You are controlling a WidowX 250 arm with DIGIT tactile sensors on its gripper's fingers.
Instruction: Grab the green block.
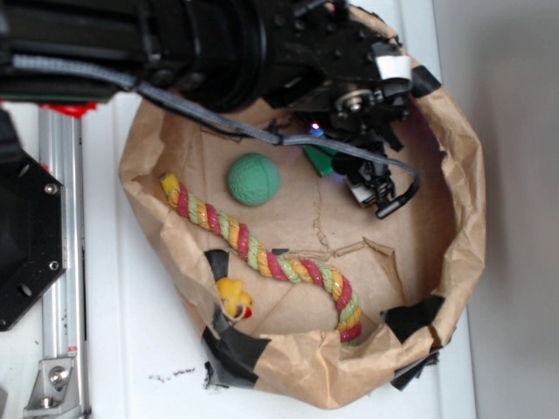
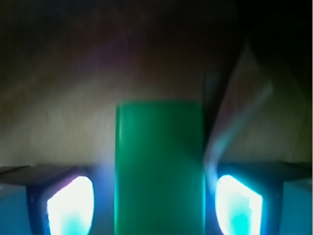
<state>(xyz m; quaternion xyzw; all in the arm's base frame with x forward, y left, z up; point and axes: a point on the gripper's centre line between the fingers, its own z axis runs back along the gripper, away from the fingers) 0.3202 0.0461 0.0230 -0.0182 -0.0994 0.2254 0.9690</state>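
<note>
Between my two glowing fingertips (image 2: 71,205), the green block (image 2: 159,166) stands lengthwise in the wrist view, a visible gap on either side, so my claw (image 2: 156,208) is spread wide and grips nothing. From outside, my claw (image 1: 371,179) hangs over the far side of the paper-bag basin (image 1: 463,218), and only a corner of the block (image 1: 321,159) peeks out beneath it. The green ball (image 1: 253,179) lies just beside, with the braided rope (image 1: 262,253) curving nearer the front rim.
</note>
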